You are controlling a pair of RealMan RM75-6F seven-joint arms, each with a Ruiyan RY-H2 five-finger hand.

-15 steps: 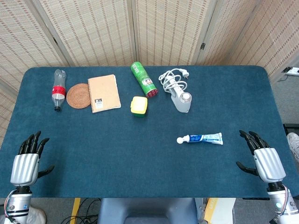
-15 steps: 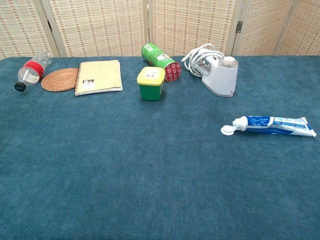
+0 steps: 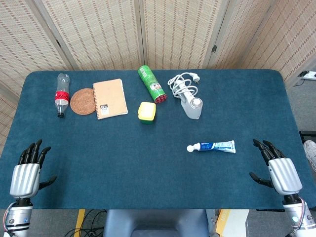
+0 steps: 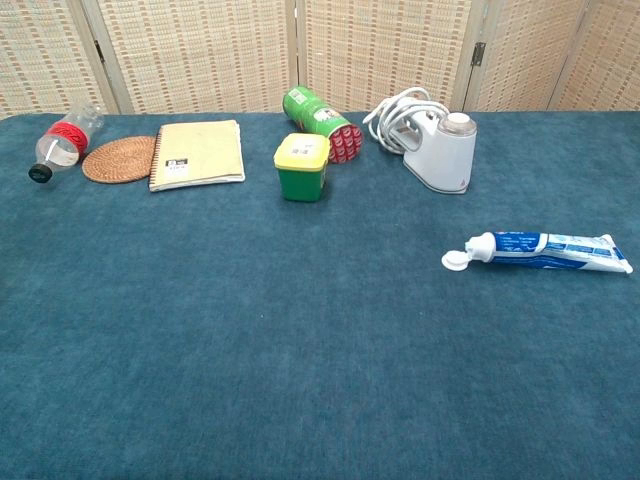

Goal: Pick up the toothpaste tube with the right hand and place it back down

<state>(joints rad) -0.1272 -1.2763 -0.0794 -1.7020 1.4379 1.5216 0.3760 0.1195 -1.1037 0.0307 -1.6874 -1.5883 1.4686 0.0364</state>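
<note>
On a blue desk [image 3: 148, 158], the left hand [image 3: 25, 177] rests empty with fingers spread, the toothpaste tube [image 3: 212, 146] lies flat toward the right, and the right hand [image 3: 280, 170], empty and spread wide, could nudge the tube away when reaching.

Notebook [image 3: 109, 98] label text too small; unreadable.

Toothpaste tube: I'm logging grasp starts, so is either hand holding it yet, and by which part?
Nothing is held. The toothpaste tube lies flat on the table, and the right hand and left hand are both empty, fingers apart.
</note>
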